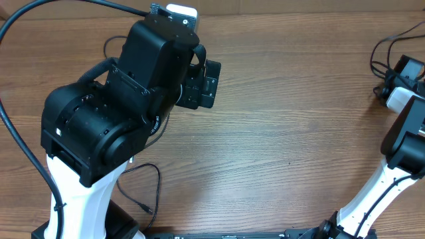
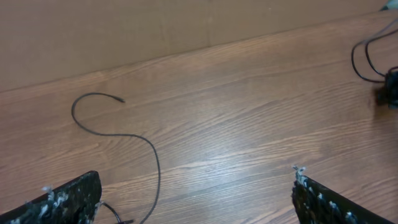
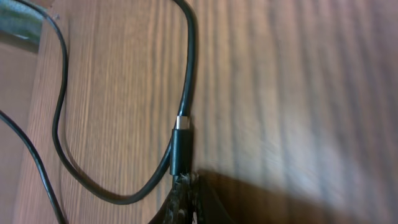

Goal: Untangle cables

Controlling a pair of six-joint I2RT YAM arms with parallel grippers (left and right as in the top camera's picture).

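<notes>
Light, limp cable (image 3: 188, 62): hold by the stiff plug (image 3: 182, 146), where the right pincer (image 3: 185, 185) appears clamped; left pincer (image 2: 194, 186) gapes wide above another strand (image 2: 149, 146) on the bench (image 2: 249, 112)

Robotics lab: two robot arms (image 1: 99, 126) (image 1: 405, 139) at a wood-grain table (image 1: 279, 133).
</notes>
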